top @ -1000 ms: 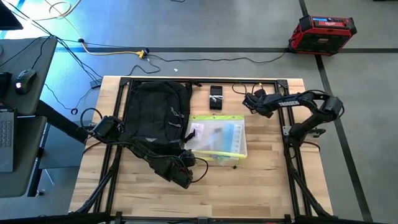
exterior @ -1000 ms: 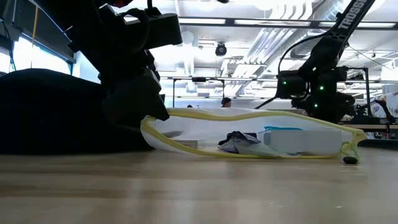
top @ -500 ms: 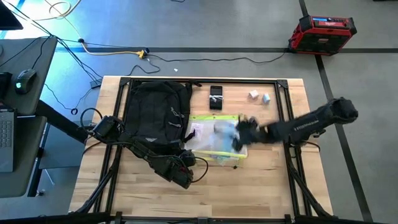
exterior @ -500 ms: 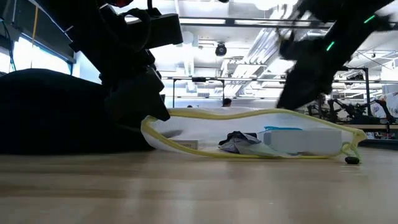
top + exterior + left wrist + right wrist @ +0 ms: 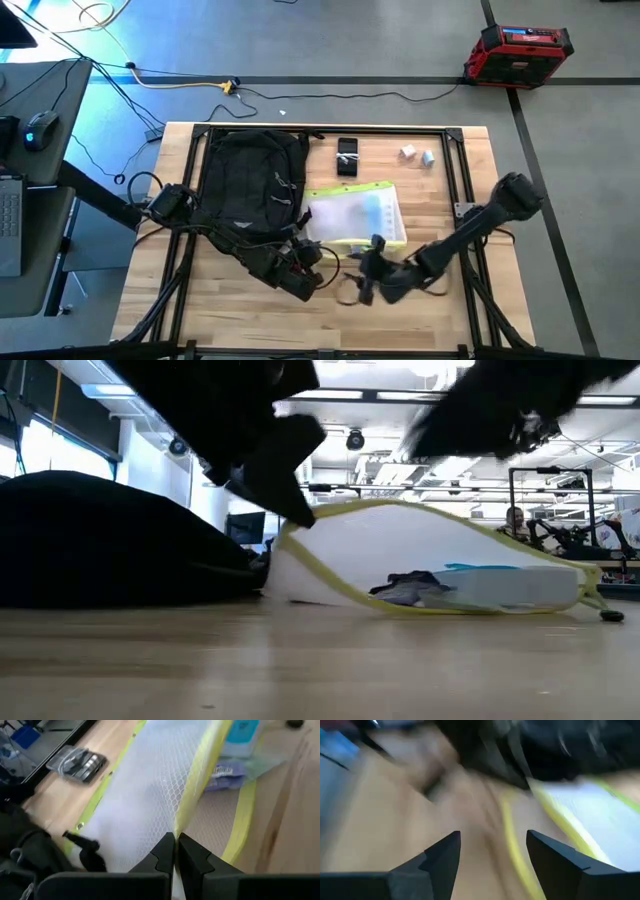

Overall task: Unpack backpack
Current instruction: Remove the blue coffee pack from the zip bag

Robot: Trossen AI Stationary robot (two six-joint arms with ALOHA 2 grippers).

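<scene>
So you're partway through by the look of it: the backpack [image 5: 252, 185] lies flat on the left half of the table [image 5: 440, 310], top toward the far edge, and a good bit of stuff is already out on the wood beside it. Biggest of that is the white mesh pouch with the yellow trim [image 5: 357, 216], sitting just right of the pack with one corner lifted off the table; you can see a blue-and-white box and some crumpled bits inside it in the low view. Your left gripper [image 5: 175, 851] has its fingers pressed together on the pouch's yellow edge, near the pack's lower right corner, and that's what holds the corner up. Your right gripper [image 5: 372, 272] is down low over the near part of the table, just in front of the pouch, fingers partly open with nothing between them, and it's badly blurred in its own wrist view, so I can't say what it's aiming at. Smaller stuff already out: a dark phone-like slab [image 5: 347, 155] near the far edge just right of the pack, and two little pale things [image 5: 417, 154] further right along that edge. Can't tell from here whether the pack is empty, so I'd guess you've got the pouch to set down clear and maybe another rummage left.
</scene>
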